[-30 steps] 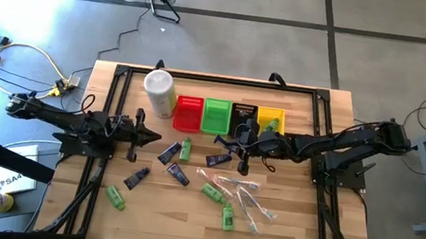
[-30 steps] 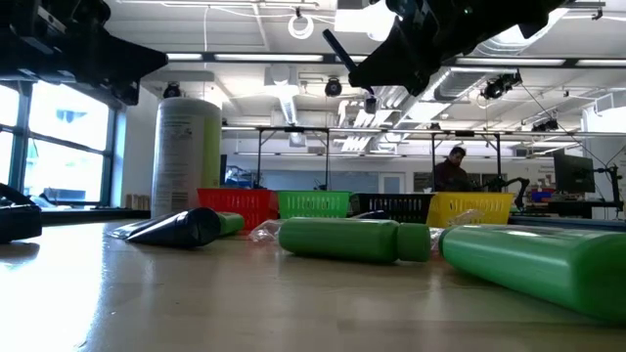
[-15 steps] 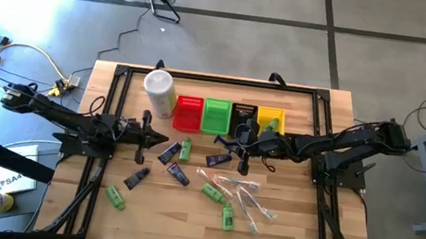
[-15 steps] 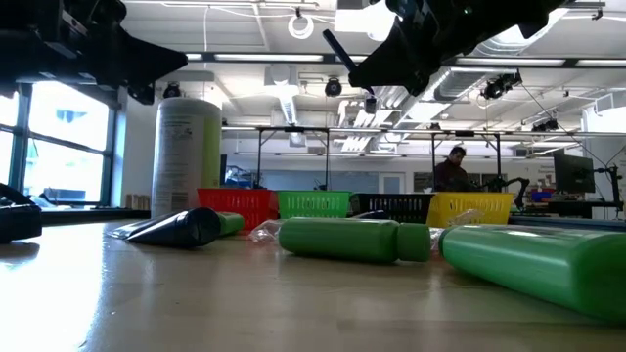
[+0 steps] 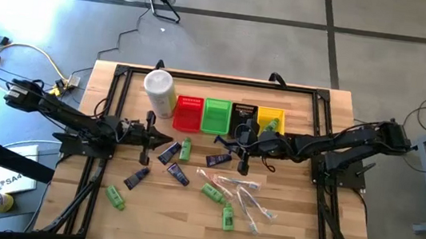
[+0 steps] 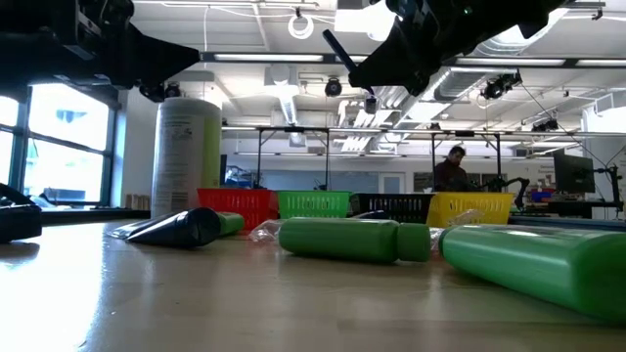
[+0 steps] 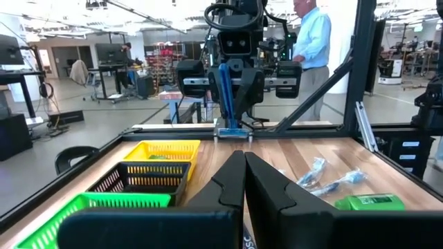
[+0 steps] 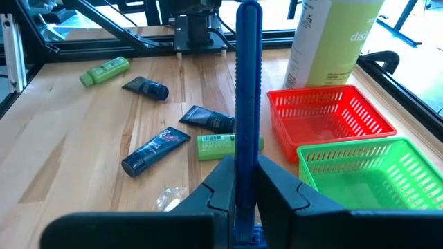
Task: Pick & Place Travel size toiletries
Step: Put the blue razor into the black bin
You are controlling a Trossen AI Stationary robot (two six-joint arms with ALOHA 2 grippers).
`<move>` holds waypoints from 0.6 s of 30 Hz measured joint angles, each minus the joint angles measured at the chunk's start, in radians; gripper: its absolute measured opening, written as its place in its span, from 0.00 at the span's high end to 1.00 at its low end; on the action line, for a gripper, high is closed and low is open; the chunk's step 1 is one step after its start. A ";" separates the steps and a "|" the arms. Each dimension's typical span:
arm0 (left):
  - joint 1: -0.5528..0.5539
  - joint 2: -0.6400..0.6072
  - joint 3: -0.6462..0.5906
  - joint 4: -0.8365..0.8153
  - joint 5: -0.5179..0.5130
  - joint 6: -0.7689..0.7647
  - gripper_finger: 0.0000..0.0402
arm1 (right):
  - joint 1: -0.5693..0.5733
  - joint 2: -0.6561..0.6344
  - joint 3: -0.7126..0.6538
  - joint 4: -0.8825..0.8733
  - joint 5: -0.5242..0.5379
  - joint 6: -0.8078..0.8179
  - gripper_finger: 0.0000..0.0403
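Travel toiletries lie loose on the wooden table: green mini bottles (image 5: 185, 148) (image 5: 115, 197) (image 5: 213, 192), dark tubes (image 5: 167, 153) (image 5: 136, 177) (image 5: 178, 174) and clear-wrapped sticks (image 5: 232, 181) (image 5: 255, 209). One more green bottle (image 5: 270, 126) lies in the yellow basket. My left gripper (image 5: 165, 140) (image 7: 244, 162) is shut and touches nothing; it hovers beside the dark tube and green bottle near the table's middle. My right gripper (image 5: 229, 143) (image 8: 247, 169) hangs in front of the green and black baskets, shut on a blue razor-like stick (image 8: 248, 83). My right gripper pinches the blue razor-like stick between its two fingers near one end (image 8: 246, 162). The stick rises from the fingertips and leans toward the table's left. In the left wrist view the stick (image 7: 227, 97) stands nearly upright in front of the gripper, clear of the table.
Four small baskets stand in a row at the far side: red (image 5: 188, 113), green (image 5: 216, 115), black (image 5: 243, 115), yellow (image 5: 276, 113). A tall white canister (image 5: 159, 92) stands left of them. A person (image 7: 311, 48) stands beyond the table's right end.
My left arm has reached toward the table's right, bringing its shut gripper closer to the dark tube and green bottle near the middle. My right arm and the stick have kept still.
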 joint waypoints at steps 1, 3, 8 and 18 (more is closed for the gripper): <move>0.000 0.012 0.007 0.003 0.000 0.000 0.98 | 0.000 0.000 0.000 0.000 0.000 0.000 0.92; 0.000 0.034 0.028 0.004 0.000 0.000 0.98 | 0.000 0.000 0.000 0.000 0.000 0.000 0.92; 0.000 0.112 0.095 -0.002 0.000 0.025 0.98 | 0.000 0.000 0.000 0.003 0.000 0.000 0.92; 0.001 0.295 0.235 -0.002 -0.001 0.031 0.98 | 0.000 0.000 0.000 0.003 -0.002 0.000 0.92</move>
